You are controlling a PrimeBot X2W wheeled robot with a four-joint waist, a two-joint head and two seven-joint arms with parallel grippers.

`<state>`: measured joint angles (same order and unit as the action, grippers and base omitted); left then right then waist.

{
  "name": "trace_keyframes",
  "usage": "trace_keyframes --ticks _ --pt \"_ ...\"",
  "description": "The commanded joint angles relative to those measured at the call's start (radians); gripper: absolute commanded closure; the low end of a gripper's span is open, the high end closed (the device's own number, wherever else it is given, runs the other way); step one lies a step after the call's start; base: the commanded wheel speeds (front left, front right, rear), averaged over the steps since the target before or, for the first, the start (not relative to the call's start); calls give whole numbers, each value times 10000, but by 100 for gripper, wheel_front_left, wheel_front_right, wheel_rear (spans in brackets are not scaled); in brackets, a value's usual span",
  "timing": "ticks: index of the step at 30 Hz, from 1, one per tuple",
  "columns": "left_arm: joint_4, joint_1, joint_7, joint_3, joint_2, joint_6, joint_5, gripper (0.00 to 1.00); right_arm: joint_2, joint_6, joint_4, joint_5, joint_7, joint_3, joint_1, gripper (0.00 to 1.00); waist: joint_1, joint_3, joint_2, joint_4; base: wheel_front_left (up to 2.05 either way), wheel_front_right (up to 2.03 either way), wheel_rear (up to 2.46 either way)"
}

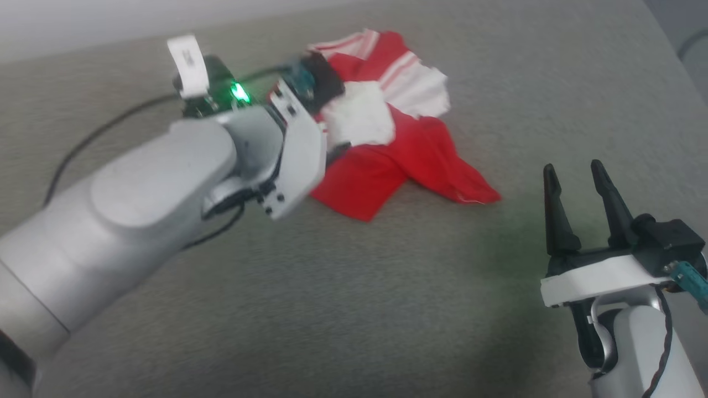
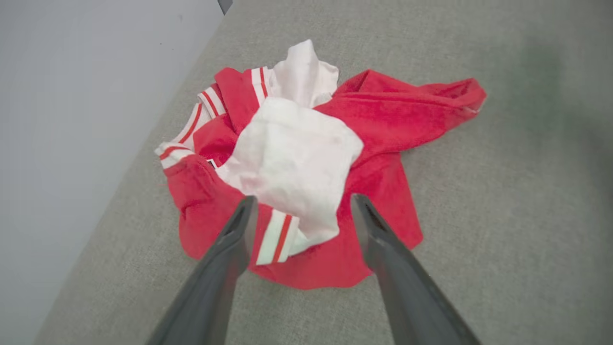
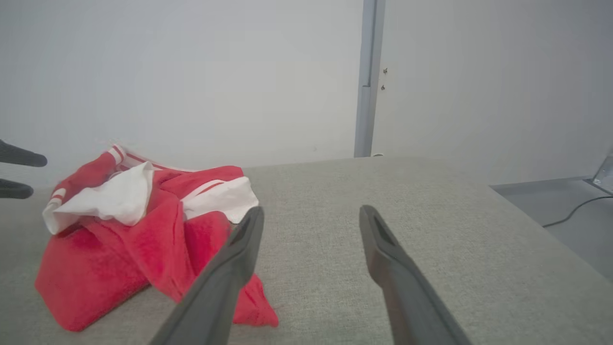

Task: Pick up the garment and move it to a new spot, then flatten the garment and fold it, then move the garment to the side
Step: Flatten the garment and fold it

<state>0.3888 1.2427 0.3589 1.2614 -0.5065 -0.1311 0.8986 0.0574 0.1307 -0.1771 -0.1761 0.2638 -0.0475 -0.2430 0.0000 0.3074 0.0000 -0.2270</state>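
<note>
1. The left claw [image 2: 302, 199] hangs with its fingers spread apart over the near edge of the garment [image 2: 383, 115], gripping nothing.
2. The garment lies crumpled on the grey surface [image 1: 332, 309], a white sleeve end on top, towards 12 o'clock in the head view.
3. The right claw [image 1: 572, 166] sits at 4 o'clock from the garment, fingers apart, empty and clear of the cloth.

surface: grey woven bench [image 1: 354, 309] | load: garment [image 1: 409, 160], red and white, crumpled | place: just ahead of left pincer [image 2: 302, 197], well left of right pincer [image 1: 572, 164]
</note>
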Motion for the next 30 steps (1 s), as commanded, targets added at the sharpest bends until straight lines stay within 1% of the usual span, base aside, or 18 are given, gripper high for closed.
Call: trace_keyframes --ticks 1,3,6,11,12,13,15,16,17,20,23,27,30 --pt "195 272 105 133 -8 12 177 0 -64 1 -21 -87 9 43 -135 0 0 502 0 -620 0 0 0" --pt "329 353 276 186 -27 12 365 0 -76 1 -35 -102 10 56 -153 0 0 555 0 -751 0 0 0" --pt "184 176 581 182 -105 12 331 0 -80 1 -36 -259 10 88 -162 0 0 586 0 -842 0 0 0" --pt "173 74 479 187 -235 12 -185 0 -81 1 -21 -371 10 189 -211 0 0 597 0 -836 0 0 0" --pt "230 63 401 187 -225 12 -195 8 -78 1 -13 -371 10 227 -242 0 0 598 0 -813 0 0 0" --pt "303 73 288 188 -206 12 -147 27 -78 1 -5 -367 9 257 -265 0 0 597 0 -789 0 0 0" --pt "411 110 111 187 -130 12 -85 86 -74 1 7 -355 9 309 -284 0 0 597 0 -751 0 0 0" --pt "486 181 -55 187 -99 12 -103 98 -75 1 -2 -341 10 322 -295 0 0 593 0 -727 0 0 0" --pt "567 216 -189 189 -73 12 -130 100 -75 1 -14 -322 9 332 -312 0 0 587 0 -707 0 0 0" --pt "712 202 -390 188 27 12 -140 100 -72 1 -36 -286 9 322 -334 0 0 564 0 -656 0 0 0" --pt "1045 242 -840 188 131 11 317 100 -73 1 -23 -228 10 269 -307 0 0 510 0 -535 0 0 0" --pt "1565 300 -1689 -205 285 11 1823 100 -74 1 -19 -131 9 125 -124 0 0 342 0 -211 0 0 0" --pt "1784 19 -2209 -720 27 11 2967 100 -70 1 -33 -12 10 69 -38 0 0 186 0 86 0 0 0"
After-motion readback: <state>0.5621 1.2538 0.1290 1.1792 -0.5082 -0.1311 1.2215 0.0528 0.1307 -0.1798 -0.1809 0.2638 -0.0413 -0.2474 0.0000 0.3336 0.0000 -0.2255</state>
